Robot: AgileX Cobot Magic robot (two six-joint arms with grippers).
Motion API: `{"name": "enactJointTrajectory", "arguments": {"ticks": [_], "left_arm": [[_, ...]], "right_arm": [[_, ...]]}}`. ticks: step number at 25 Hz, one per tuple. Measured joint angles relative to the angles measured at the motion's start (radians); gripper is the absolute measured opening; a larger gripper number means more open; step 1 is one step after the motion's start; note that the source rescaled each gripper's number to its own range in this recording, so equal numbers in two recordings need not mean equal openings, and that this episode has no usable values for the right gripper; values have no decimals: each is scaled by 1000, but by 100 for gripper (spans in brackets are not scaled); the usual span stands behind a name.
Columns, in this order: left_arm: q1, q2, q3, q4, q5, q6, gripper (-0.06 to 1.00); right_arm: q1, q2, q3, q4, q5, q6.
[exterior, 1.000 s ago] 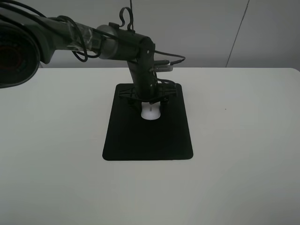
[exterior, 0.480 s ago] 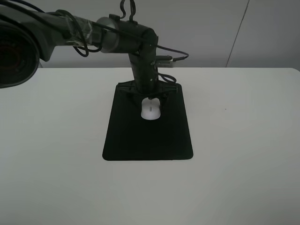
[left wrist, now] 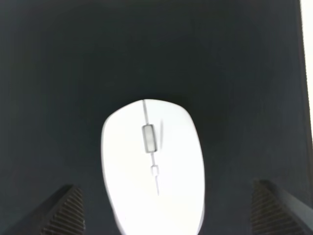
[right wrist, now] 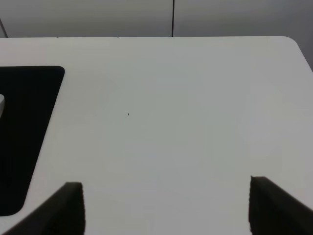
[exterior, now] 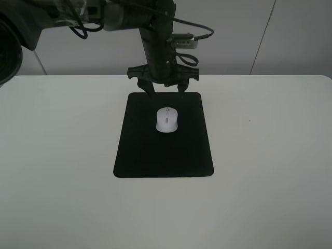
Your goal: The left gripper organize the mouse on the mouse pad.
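Lifted clear, the left gripper (exterior: 165,92) hung empty with jaws spread above the mouse (exterior: 166,120), left resting on the mouse pad (exterior: 163,155).

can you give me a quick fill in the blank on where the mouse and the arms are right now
1. The white mouse lies on the black ____.
2. The left gripper hangs above the pad's far edge with its fingers ____ and nothing between them.
3. The mouse sits in the ____ half of the mouse pad as the high camera sees it.
4. The right gripper hovers over bare white ____.

Missing words: mouse pad; open; far; table
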Motion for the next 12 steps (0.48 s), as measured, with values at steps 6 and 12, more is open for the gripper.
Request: {"name": "enactJointTrajectory", "arguments": {"ticks": [6,12], "left_arm": [[19,-52,0,46,115,86,49],[66,-163,117,69,129,96,49]], "right_arm": [[0,0,0,-2,0,0],[0,0,0,-2,0,0]]}}
